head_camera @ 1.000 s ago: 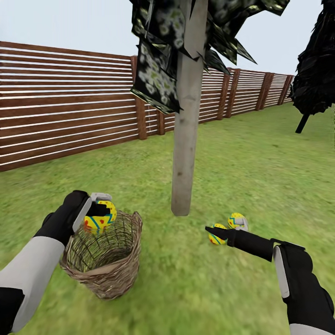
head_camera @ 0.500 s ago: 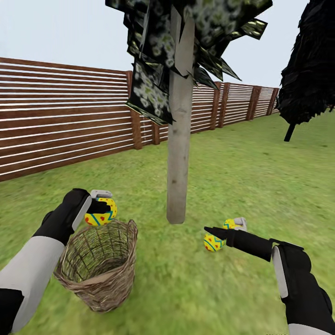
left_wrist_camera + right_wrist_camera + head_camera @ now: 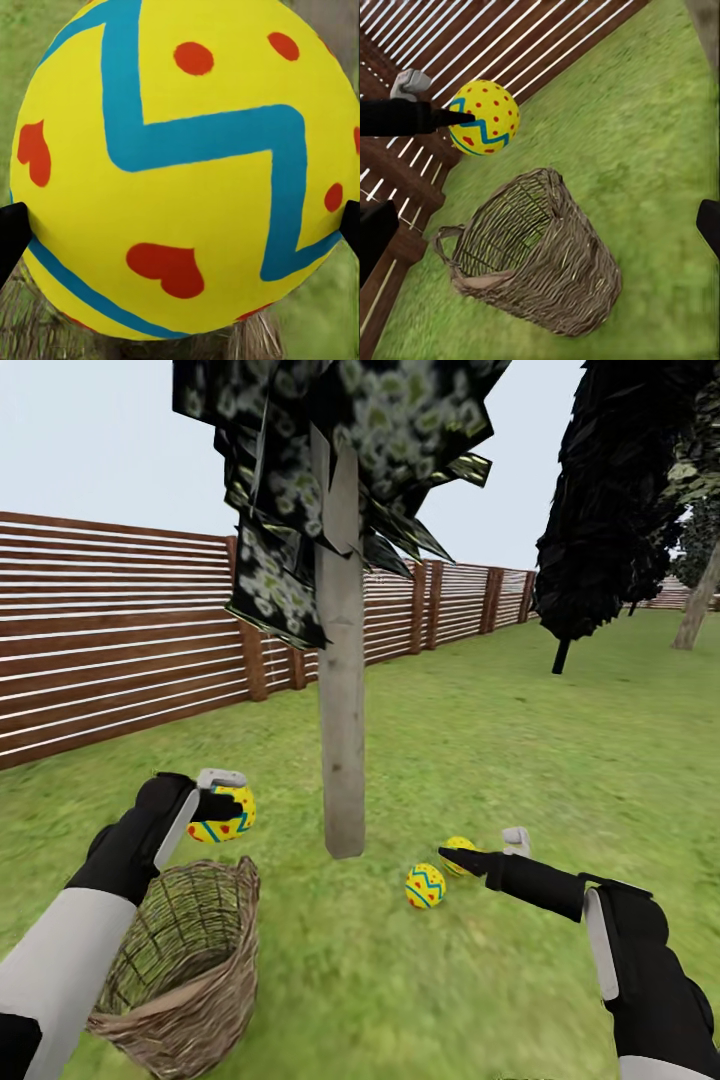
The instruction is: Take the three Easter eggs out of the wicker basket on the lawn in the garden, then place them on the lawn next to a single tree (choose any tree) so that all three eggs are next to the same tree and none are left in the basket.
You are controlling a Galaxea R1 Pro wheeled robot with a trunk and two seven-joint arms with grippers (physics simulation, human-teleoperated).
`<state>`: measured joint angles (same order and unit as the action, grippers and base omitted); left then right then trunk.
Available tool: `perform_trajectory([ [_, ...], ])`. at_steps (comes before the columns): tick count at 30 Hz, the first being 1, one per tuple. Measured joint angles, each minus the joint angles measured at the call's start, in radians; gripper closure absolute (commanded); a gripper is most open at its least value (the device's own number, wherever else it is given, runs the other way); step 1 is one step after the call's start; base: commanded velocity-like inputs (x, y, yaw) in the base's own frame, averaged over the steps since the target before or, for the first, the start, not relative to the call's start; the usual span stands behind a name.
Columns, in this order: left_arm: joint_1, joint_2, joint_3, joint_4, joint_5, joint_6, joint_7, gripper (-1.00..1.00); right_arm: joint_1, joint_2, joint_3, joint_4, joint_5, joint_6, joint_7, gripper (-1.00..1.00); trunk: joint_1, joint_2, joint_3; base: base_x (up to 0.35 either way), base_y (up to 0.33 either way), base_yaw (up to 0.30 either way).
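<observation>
The left fingers (image 3: 222, 804) grip the last egg (image 3: 226, 822) above the basket (image 3: 175, 960); the right fingers (image 3: 488, 850) sit open. It should be set gently beside the two eggs (image 3: 425, 885) at the tree (image 3: 342, 760), so none roll.

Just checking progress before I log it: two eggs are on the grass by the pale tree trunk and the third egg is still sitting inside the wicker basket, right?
Not quite. The third egg is not in the wicker basket; the left gripper holds it above the rim, as the head view shows. The other two eggs do lie on the grass by the pale trunk.
</observation>
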<state>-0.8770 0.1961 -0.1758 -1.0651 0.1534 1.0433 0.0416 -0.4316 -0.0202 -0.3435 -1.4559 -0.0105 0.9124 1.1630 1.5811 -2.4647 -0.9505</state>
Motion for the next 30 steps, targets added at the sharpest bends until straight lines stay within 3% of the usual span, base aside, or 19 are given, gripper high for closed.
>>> perform_trajectory([
  [5,0.052,-0.008,-0.005,-0.083,-0.002,0.000,0.001,1.00,0.000,0.000,0.002,0.000,0.000,0.000,0.000,-1.00,-0.019,0.035,0.019,0.000,0.000,-0.265],
  [8,0.059,-0.061,-0.006,-0.113,0.004,0.000,0.001,1.00,0.000,0.000,0.003,0.000,0.001,0.000,0.000,-1.00,-0.027,0.049,0.028,0.000,0.000,-0.265],
  [11,0.063,-0.084,-0.006,-0.124,-0.005,0.000,0.002,1.00,0.000,0.000,0.003,0.000,0.001,0.000,0.000,-1.00,-0.027,0.049,0.030,0.000,0.000,-0.265],
  [26,0.065,-0.093,-0.008,-0.136,-0.011,0.000,0.002,1.00,0.000,0.000,0.004,0.000,0.000,0.000,0.000,-1.00,-0.027,0.049,0.041,0.000,-0.213,-0.254],
  [28,0.065,-0.094,-0.007,-0.115,-0.011,0.000,0.002,1.00,0.000,0.000,0.004,0.000,0.000,0.000,0.000,-1.00,-0.027,0.049,0.043,0.037,-0.290,-0.206],
  [30,0.065,-0.093,-0.005,-0.035,-0.012,0.000,0.007,1.00,0.000,0.000,0.004,0.000,0.000,0.000,0.000,-1.00,-0.027,0.049,0.043,0.061,-0.291,-0.181],
])
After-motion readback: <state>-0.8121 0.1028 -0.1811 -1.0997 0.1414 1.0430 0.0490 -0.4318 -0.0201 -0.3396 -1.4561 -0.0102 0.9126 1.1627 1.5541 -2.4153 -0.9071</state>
